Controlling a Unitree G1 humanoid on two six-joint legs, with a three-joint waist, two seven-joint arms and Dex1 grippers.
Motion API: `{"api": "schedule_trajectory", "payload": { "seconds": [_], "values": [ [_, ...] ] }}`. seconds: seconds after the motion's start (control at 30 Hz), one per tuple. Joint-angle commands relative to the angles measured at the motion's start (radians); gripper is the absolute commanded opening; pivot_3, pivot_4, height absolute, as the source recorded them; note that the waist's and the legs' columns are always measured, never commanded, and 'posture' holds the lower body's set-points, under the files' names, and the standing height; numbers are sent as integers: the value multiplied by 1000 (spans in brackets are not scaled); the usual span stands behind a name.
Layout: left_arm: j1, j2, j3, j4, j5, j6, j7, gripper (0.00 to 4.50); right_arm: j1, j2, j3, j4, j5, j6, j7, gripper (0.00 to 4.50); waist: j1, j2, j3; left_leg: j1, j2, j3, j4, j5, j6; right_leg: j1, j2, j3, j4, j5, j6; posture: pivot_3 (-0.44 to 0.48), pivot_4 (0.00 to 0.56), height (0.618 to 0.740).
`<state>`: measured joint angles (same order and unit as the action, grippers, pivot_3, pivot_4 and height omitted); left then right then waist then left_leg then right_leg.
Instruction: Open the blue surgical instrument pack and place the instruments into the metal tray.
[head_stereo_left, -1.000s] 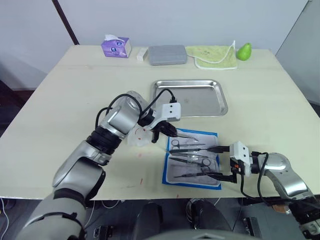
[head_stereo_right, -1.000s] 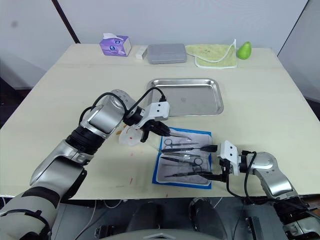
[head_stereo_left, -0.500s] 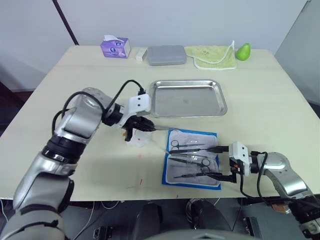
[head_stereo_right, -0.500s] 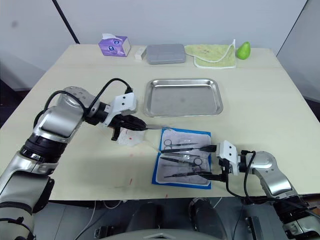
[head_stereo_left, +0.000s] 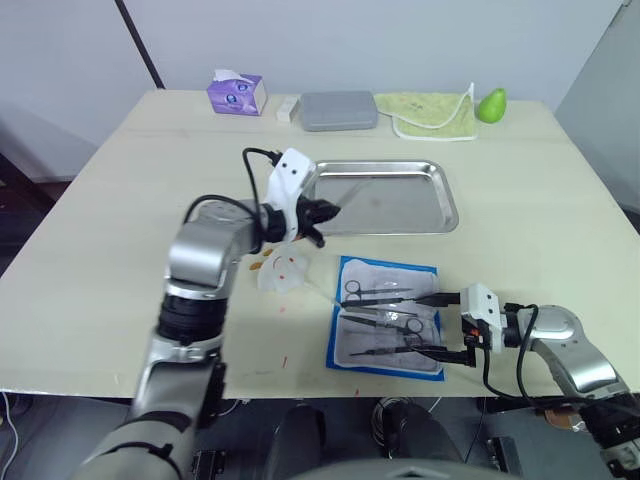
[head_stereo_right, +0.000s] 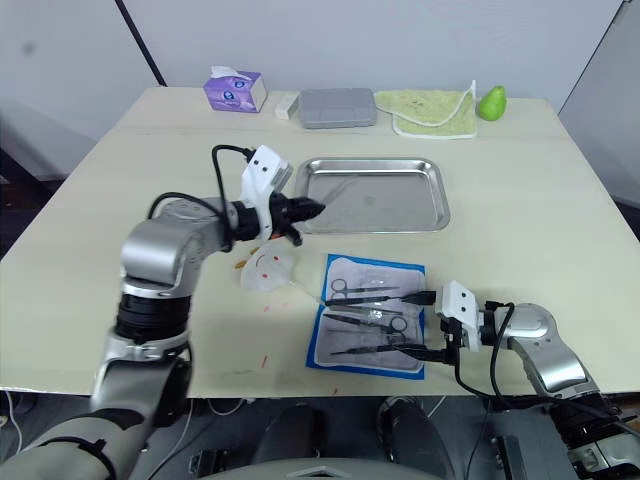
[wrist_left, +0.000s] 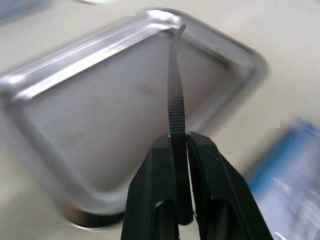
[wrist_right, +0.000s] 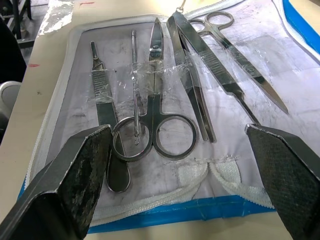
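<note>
So closest to the near edge of the table, over on the right, the right gripper (head_stereo_left: 452, 325) sits spread wide with nothing in it, one finger either side of the near-right end of the blue surgical instrument pack (head_stereo_left: 387, 316). The pack's lying flat and opened up, clear inner face showing, and most of the instruments (wrist_right: 170, 95) are in there under bits of tape: a couple of scissors, forceps, a handle-type tool and a thin probe, from what the right wrist view shows. Just left of the pack there's a white round charm with a smiling face on the table, tied by a cord to the pack's zip. A bit farther back the left gripper (head_stereo_left: 325, 211) is clamped tight on a slim pair of forceps (wrist_left: 175, 100), and the tips are poking out over the near-left part of the metal tray (head_stereo_left: 440, 208), not touching the bottom as far as I can tell. The tray itself looks bare otherwise. So I'd call it early going: pack open, first tool about to be dropped, the whole rest of the set left to move. Way at the far edge there's a tissue box (head_stereo_left: 236, 94), a grey case (head_stereo_left: 339, 110), a yellow-green cloth (head_stereo_left: 432, 112) and a green pear (head_stereo_left: 490, 104), none of it involved.
</note>
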<state>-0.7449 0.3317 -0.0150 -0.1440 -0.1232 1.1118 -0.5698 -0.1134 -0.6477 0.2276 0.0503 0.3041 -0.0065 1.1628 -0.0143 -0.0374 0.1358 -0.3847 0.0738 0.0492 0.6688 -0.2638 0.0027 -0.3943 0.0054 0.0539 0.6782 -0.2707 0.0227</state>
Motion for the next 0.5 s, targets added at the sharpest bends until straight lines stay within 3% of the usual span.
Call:
{"api": "schedule_trajectory", "payload": {
  "seconds": [0.03,0.2,0.5],
  "values": [
    [-94,-100,15,73,83,20,229,82,38,-28,48,95,-92,57,-3,4500,3,-1,-1,0,0,0,0,0,0,0,0,0,0,0,0,0,150,738],
    [-159,-235,65,260,114,-61,424,82,38,-34,44,91,-93,61,-2,4500,3,0,-1,0,-1,0,0,0,0,0,-1,0,0,0,0,0,150,738],
    [-191,-298,102,493,114,-217,570,82,49,-46,37,73,-89,70,-3,4500,3,-1,0,-1,-1,1,0,0,0,0,-2,-1,-1,0,0,0,150,738]
  ]
}}
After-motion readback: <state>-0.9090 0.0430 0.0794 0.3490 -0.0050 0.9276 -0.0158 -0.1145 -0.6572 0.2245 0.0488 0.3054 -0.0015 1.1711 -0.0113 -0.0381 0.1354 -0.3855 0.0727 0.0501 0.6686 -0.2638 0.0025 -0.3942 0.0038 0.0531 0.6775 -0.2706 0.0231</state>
